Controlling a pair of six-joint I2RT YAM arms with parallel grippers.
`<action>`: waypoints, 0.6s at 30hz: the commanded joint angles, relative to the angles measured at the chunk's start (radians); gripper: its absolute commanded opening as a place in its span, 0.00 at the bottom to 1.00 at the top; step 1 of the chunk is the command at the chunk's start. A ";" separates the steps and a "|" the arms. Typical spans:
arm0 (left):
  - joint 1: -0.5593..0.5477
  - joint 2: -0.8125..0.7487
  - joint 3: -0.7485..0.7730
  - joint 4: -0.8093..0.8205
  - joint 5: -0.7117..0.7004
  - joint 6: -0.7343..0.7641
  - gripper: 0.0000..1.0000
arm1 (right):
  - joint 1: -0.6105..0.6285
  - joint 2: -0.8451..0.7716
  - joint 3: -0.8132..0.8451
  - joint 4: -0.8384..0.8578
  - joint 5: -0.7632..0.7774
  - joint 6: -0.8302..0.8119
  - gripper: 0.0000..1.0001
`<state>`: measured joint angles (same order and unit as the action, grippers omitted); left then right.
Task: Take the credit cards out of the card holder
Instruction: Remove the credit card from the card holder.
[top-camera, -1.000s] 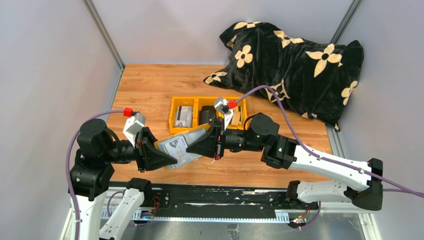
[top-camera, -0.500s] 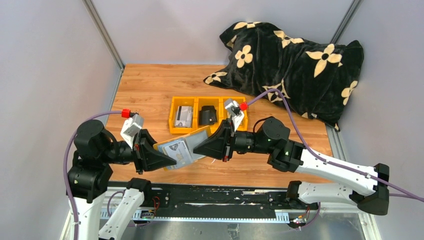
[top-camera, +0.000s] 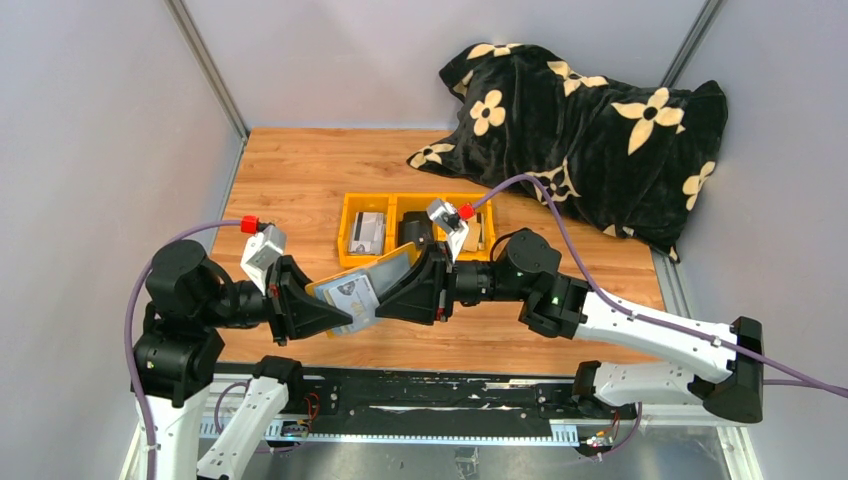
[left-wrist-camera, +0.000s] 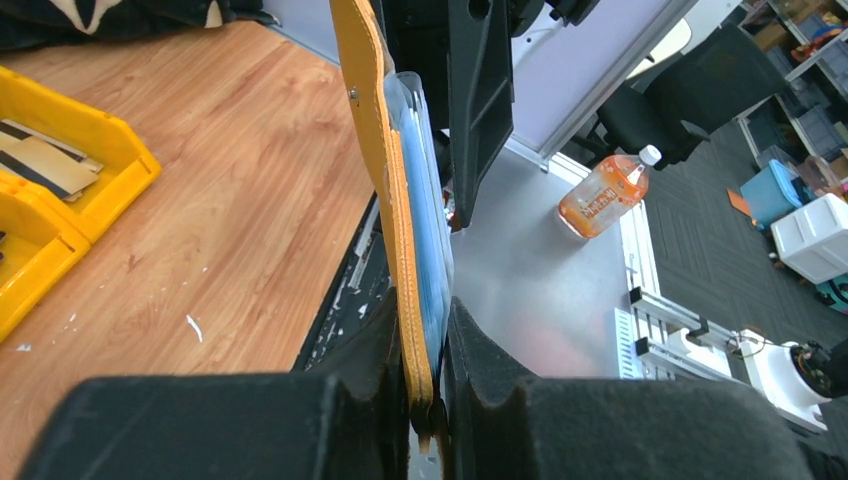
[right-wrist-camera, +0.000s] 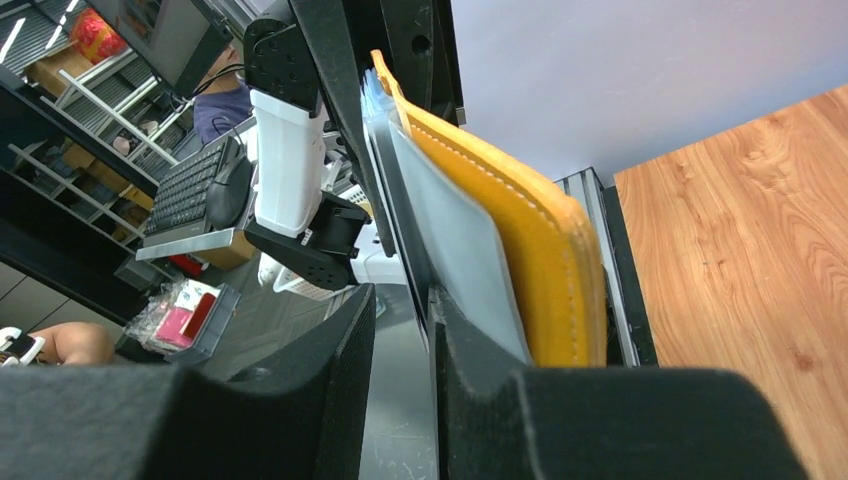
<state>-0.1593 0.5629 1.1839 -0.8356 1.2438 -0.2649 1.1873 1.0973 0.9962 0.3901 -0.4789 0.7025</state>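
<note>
Evidently early: left gripper (left-wrist-camera: 425, 340) is clamping the holder (left-wrist-camera: 375, 130); right gripper (right-wrist-camera: 400, 330), jaws slightly apart, is straddling its opposite edge; cards (top-camera: 352, 297) are sitting inside, unremoved.

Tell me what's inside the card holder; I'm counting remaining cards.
The card holder shows one pale printed card in its open fold; anything tucked deeper is covered.

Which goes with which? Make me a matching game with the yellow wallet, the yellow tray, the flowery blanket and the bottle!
Things:
1. card holder
2. yellow tray
3. flowery blanket
4. bottle

Places or looks:
A. has a white cap
B. heaped at the far right corner
C. up in the air, pinched by the left fingers
D. sitting on the wooden table

Pairs: 1-C, 2-D, 3-B, 4-A
</note>
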 joint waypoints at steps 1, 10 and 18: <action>-0.003 -0.008 0.016 0.012 0.021 -0.017 0.11 | -0.003 0.028 0.039 0.020 -0.020 0.001 0.28; -0.003 -0.008 0.024 0.009 0.123 -0.019 0.35 | -0.008 -0.018 0.027 -0.001 0.011 -0.023 0.00; -0.003 -0.017 0.021 0.009 0.193 0.013 0.25 | -0.010 -0.040 0.003 -0.001 0.019 -0.018 0.00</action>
<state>-0.1593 0.5537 1.1847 -0.8276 1.3396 -0.2607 1.1843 1.0817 1.0027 0.3817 -0.4892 0.6964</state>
